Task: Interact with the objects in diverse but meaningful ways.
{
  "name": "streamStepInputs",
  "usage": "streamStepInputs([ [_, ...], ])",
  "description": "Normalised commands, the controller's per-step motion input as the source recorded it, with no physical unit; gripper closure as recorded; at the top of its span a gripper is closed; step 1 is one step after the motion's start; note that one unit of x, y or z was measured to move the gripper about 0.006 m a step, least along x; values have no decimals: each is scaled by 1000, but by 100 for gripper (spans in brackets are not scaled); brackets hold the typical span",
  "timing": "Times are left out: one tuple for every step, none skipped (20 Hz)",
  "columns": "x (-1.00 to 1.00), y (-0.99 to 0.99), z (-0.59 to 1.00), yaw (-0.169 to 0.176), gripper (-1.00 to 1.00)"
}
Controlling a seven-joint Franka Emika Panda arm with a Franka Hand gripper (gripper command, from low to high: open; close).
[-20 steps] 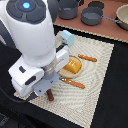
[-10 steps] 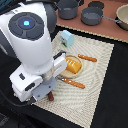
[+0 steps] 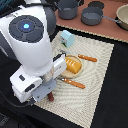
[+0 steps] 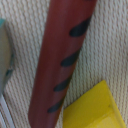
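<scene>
Lying on woven mat [image 4: 107, 45], dark brown sausage [image 4: 62, 60], no readable writing, pincer state untellable

A dark, almost black worktop [image 3: 112, 95] carries a cream woven placemat [image 3: 97, 70] with a ribbed weave, laid askew. At the worktop's twelve o'clock edge runs a reddish-brown wooden strip [image 3: 107, 27] bearing two grey pots [image 3: 92, 16] (a third, paler bowl shows at the corner).

On the placemat, near its centre, sits an orange ridged bread loaf [image 3: 74, 64] on a pale round plate [image 3: 79, 71]. At the loaf's one o'clock lies an orange-handled knife [image 3: 88, 58]; at its five o'clock, an orange-handled fork [image 3: 73, 83]. A light-blue white-topped carton [image 3: 67, 38] stands at eleven o'clock.

Close up, a dark brown sausage [image 4: 60, 60] with black stripes lies on the weave, just beside a yellow flat packet [image 4: 95, 110].
</scene>
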Motion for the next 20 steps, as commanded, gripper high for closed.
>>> streamStepInputs([
  [203,-103,-34,0,100],
  [197,-111,-34,0,100],
  [197,-111,-29,0,100],
  [214,-103,-11,0,100],
  [277,-109,0,0,100],
  [340,-103,0,0,100],
  [294,-114,74,0,100],
  [314,-143,371,0,100],
  [371,-183,737,0,100],
  [440,-129,1000,-49,100],
  [554,-43,1000,-72,100],
  [560,-51,1000,-61,100],
  [603,0,1000,-48,100],
  [686,0,1000,-34,100],
  [766,69,1000,-18,100],
  [840,183,1000,0,100],
  [900,266,1000,0,100],
  [946,309,1000,0,100],
  [1000,397,1000,0,100],
  [1000,440,1000,0,100],
])
